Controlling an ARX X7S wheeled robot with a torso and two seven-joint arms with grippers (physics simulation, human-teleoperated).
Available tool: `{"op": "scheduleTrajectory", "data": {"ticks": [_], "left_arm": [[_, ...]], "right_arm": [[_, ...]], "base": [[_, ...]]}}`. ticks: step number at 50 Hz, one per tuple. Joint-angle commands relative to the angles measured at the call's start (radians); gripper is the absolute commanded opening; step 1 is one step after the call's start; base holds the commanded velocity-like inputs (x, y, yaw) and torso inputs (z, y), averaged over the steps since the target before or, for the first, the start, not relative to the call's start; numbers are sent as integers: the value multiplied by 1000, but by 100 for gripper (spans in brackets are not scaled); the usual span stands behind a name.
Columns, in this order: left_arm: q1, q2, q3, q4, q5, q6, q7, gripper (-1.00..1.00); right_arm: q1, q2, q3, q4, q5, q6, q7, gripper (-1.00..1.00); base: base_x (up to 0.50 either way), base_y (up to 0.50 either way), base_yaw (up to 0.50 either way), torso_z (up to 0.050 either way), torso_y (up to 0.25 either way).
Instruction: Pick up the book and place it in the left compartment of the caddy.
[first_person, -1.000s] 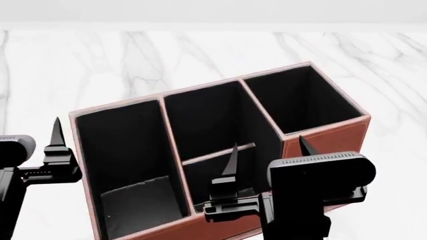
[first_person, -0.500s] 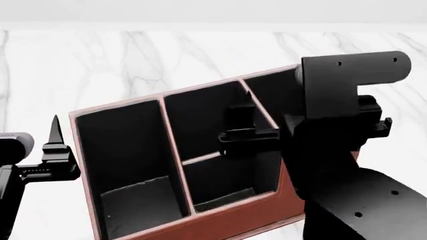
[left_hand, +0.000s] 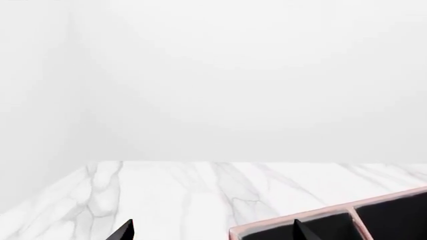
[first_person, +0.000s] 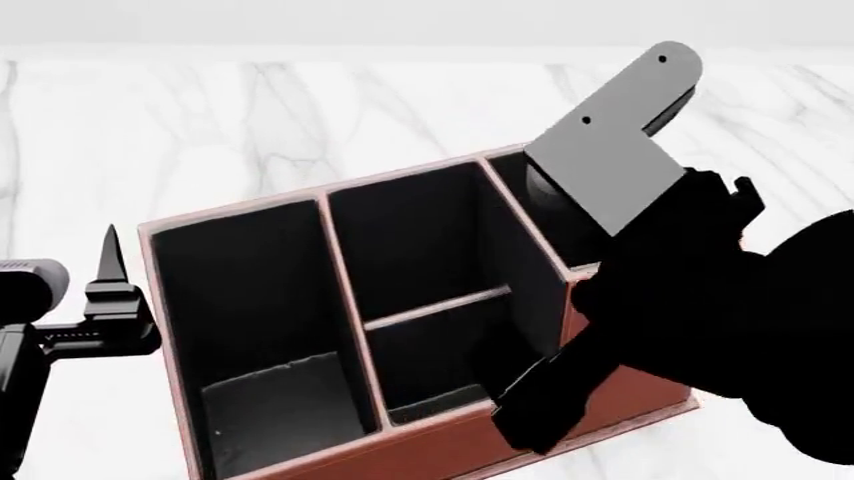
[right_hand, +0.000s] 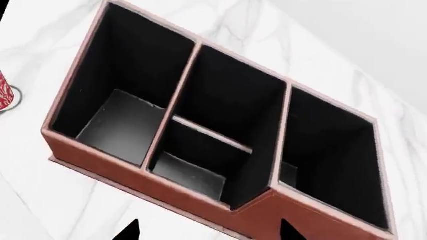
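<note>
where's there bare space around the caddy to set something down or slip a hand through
Bare marble table lies behind the caddy to the far edge, and along its left wall past the left gripper. All compartments look empty, including the left compartment. It's crowded at the caddy's right front, where the right arm overhangs. A mug stands near the left wall.

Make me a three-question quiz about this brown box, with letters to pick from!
1. Where is the mug?
A. In the middle bay
B. On the table, outside the caddy
C. In a gripper

2. What colour is the caddy's inside?
A. Black
B. Yellow
C. Blue

3. What lies in the left compartment?
A. A book
B. A mug
C. Nothing

Answers:
1 B, the right wrist view shows it on the marble beside the caddy.
2 A, every bay is lined black.
3 C, its floor shows bare.
</note>
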Motion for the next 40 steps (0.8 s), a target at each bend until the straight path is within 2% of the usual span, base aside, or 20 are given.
{"op": "scheduleTrajectory", "data": {"ticks": [1,3,8,18,40], "left_arm": [[-3,-5,4,3,-4,-1,-6,100],[-2,-6,2,1,-5,0,-7,100],[1,-10,-1,5,-9,0,-9,100],[6,-13,5,11,-11,0,-15,100],[1,-21,7,9,-21,1,-23,100]], "right_arm": [[217,129,-333,16,18,11,-231,100],[256,144,-441,-10,-15,20,-282,100],[300,158,-548,-2,43,17,-238,100],[372,199,-659,20,167,11,-140,100],[405,213,-814,86,173,-6,-64,100]], "base": [[0,0,0,0,0],[0,0,0,0,0],[0,0,0,0,0],[0,0,0,0,0],[0,0,0,0,0]]}}
